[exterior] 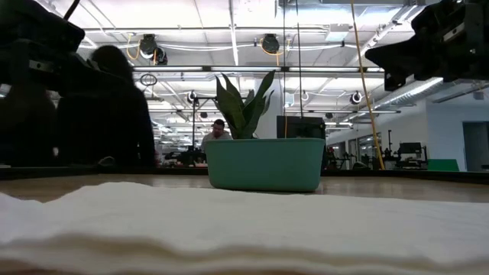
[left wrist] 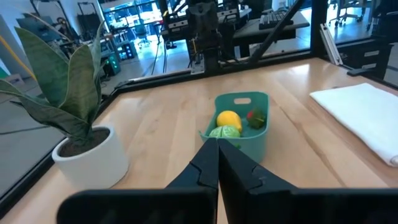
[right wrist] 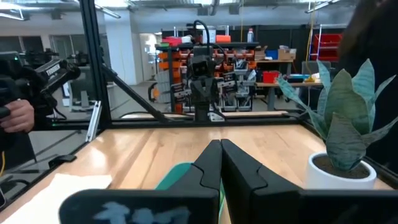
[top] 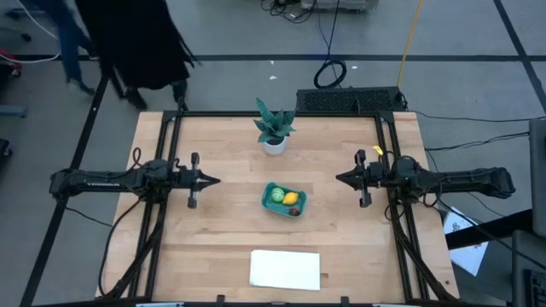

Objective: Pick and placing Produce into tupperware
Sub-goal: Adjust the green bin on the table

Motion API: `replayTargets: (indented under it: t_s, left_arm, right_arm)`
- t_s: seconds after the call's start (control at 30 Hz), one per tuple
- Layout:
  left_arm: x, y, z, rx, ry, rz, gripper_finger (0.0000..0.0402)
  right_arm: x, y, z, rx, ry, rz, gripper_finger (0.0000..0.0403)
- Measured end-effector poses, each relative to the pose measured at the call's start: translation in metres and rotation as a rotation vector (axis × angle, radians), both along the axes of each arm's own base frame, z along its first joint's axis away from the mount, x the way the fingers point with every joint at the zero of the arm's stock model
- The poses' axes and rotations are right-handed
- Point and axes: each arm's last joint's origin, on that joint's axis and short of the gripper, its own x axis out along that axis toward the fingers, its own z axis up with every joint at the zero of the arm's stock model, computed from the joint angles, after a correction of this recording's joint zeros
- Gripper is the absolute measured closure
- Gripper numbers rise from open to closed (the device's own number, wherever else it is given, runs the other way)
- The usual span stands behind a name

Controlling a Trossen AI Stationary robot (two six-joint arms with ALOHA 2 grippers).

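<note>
Tupperware (top: 282,199), teal, sits mid-table between both arms, w/ all three produce pieces inside: round light-green piece (top: 276,195) on the side toward the left arm, yellow lemon-like piece (top: 292,199) next to it, small dark red piece (top: 294,211) at the corner nearest the white sheet (top: 285,269). In left wrist view the same container (left wrist: 256,133) shows just past the fingertips, green piece (left wrist: 224,132) nearest, yellow one (left wrist: 229,119) behind it, red one (left wrist: 255,116) beside that. Left gripper (top: 215,180) hangs over bare wood on its own side, well apart from the container, jaws pressed together, holding nothing. Right gripper (top: 339,178) mirrors it on the opposite side, also closed tight & empty, tips pointing toward table centre. Potted plant (top: 274,125) in a white pot stands beyond the container, toward the table's far edge. White sheet lies flat near the front edge; in low view it fills the foreground w/ the container (exterior: 264,164) rising behind it & plant leaves above. Person (top: 136,43) in dark clothes stands off the far-left corner of the table.
</note>
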Motion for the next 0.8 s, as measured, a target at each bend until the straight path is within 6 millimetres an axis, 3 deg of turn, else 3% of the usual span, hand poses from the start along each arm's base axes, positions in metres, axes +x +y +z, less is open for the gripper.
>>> replayTargets:
  t_s: [0.8]
  left_arm:
    - [0.001, -0.01, 0.012, 0.01, -0.123, -0.085, 0.0391]
  right_arm:
    - [-0.018, 0.005, 0.022, 0.016, -0.225, 0.133, 0.0403]
